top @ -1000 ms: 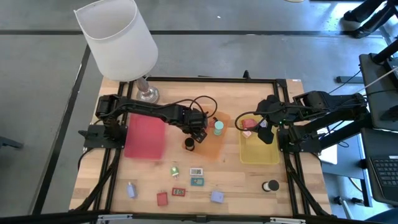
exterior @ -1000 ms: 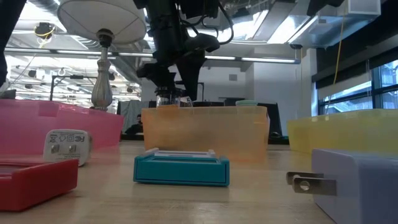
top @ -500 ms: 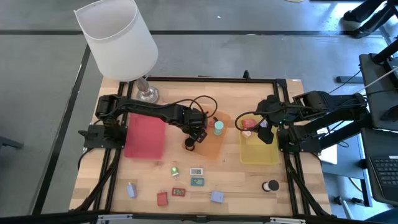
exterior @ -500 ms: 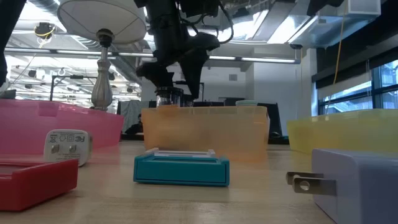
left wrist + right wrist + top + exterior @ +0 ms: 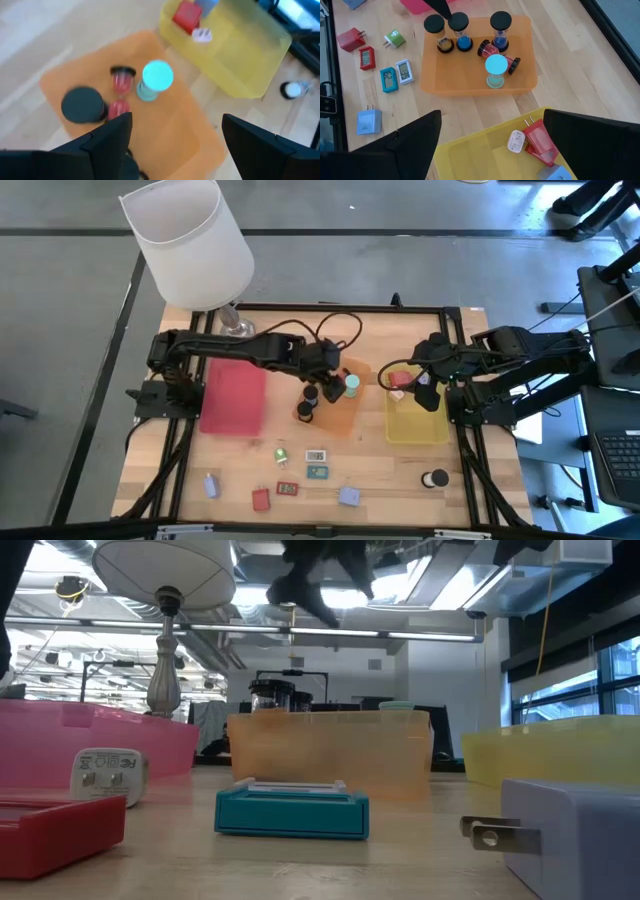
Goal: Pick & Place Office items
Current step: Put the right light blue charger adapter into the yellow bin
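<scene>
Above orange tray (image 5: pixel 345 412), left tool (image 5: pixel 328 372) open, bottles (image 5: pixel 461 32) inside

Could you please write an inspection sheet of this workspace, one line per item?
Surface: wooden table, black frame.
Job's things: capped bottles and teal bottle in orange tray; red plug in yellow tray; small chargers on the wood.
Clutter: pink tray, lamp.
Grippers: left gripper open above orange tray; right gripper open over yellow tray.
Cables: black loop on left arm.
Surroundings: grey floor, office room behind.
</scene>
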Available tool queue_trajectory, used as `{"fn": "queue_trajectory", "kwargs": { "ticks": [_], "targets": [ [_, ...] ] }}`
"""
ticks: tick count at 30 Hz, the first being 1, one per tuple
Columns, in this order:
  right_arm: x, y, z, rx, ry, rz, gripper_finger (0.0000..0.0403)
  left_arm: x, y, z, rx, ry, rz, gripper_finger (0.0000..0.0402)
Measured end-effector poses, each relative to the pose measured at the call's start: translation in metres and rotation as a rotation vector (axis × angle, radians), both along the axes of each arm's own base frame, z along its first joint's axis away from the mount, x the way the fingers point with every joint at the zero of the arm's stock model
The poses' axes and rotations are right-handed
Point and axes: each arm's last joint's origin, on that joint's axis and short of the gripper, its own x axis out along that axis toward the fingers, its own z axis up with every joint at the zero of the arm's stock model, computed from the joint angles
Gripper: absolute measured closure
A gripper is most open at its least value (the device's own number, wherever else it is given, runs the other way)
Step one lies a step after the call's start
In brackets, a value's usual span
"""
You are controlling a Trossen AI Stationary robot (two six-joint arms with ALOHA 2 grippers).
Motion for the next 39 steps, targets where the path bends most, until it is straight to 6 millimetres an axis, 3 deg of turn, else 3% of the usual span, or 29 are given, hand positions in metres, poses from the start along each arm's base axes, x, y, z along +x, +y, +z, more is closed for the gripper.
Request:
{"fn": "queue_trajectory", "kwargs": {
  "ticks": [5,17,29,39],
  "targets": [
    [0.000,0.000,0.000,0.000,0.000,0.001,0.0048,0.002,-0.014,0.022,0.067,-0.062,-0.037,0.0100],
    [0.001,0.000,0.001,-0.006,-0.019,-0.007,0.0048,0.000,-0.042,0.051,0.130,-0.148,-0.101,0.0100],
    [0.022,0.005,0.022,0.282,-0.343,-0.212,0.0048,-0.003,-0.067,0.053,0.152,-0.164,-0.124,0.0100],
    [0.025,0.002,0.027,0.248,-0.445,-0.327,0.0048,-0.006,-0.079,0.053,0.141,-0.175,-0.107,0.0100]
  ]
}}
